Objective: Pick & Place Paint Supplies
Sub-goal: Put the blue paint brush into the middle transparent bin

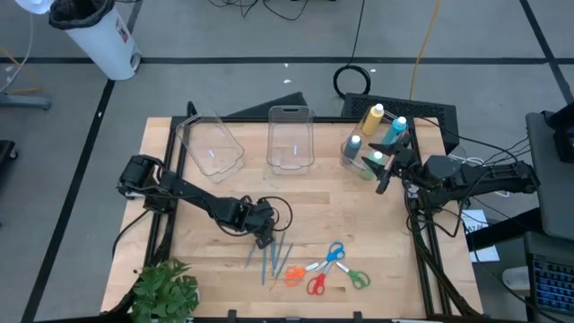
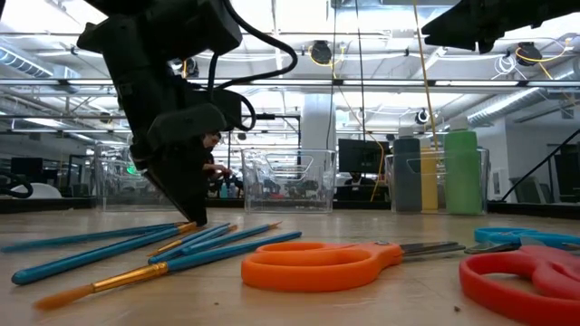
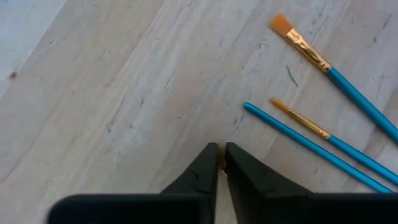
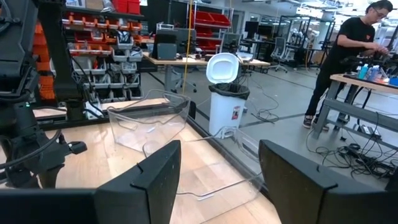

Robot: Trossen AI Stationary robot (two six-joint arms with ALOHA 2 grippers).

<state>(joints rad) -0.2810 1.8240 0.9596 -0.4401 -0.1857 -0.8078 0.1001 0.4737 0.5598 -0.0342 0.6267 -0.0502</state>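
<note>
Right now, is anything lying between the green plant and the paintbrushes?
No. In the high view, only bare wooden table lies between the plant and the paintbrushes.

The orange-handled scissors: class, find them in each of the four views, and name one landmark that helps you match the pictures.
High view: orange-handled scissors near the front edge, right of the thin blue-handled brushes.
Low view: foreground centre.
Left wrist view: not in it.
Right wrist view: not in it.
Shared landmark: the blue-handled brushes.
</note>
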